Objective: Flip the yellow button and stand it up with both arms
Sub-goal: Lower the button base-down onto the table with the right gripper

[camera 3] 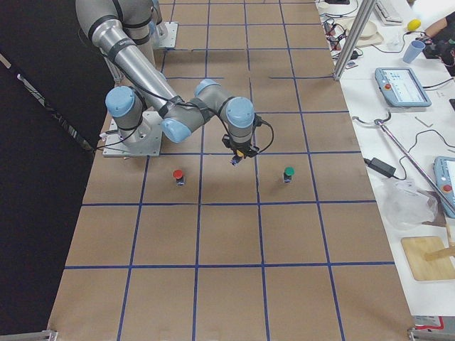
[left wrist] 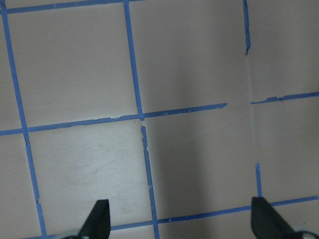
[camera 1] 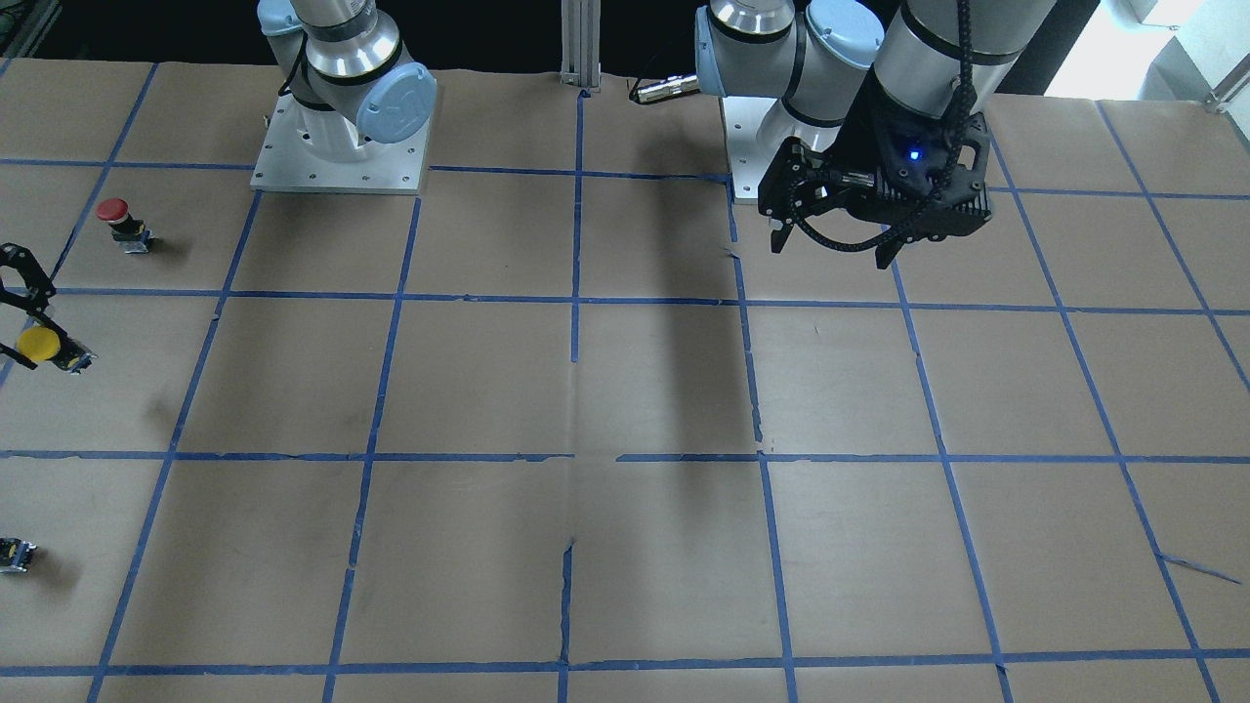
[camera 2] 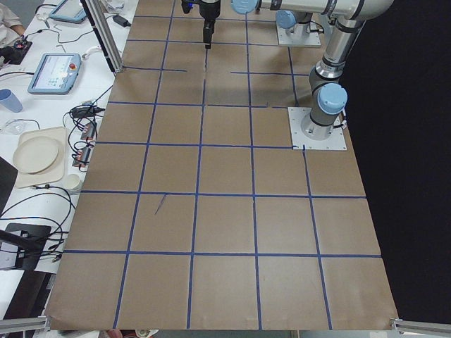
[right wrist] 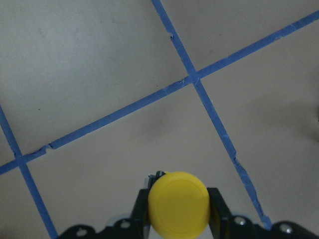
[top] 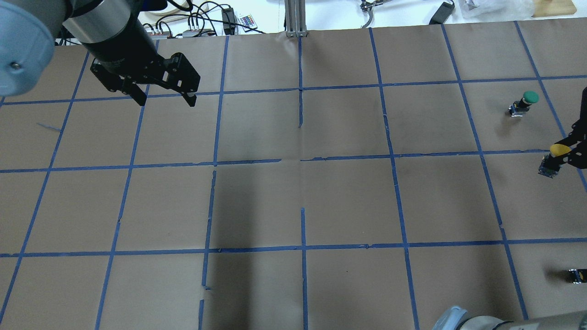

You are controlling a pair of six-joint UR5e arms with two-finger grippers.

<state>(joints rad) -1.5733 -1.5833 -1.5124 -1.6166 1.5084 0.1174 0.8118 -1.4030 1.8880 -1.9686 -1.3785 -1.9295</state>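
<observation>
My right fingers (right wrist: 216,206) clamp the yellow button (right wrist: 178,201) just behind its cap, above the surface (top: 440,201) on my right; it looks light, rigid, slick-capped, so its blocky body suits my wide-spread, empty left fingers (left wrist: 98,217).

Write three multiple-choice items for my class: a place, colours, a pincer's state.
1. The yellow button is: A) lying loose B) in the right pincer C) on a base
2. Standing on the table: A) red button, green button B) blue, white ones C) none
3. The left pincer is: A) open, empty B) shut on a block C) shut on cable
B: wrist view shows it clamped. A: both show in the right side view. A: wide bare gap.
</observation>
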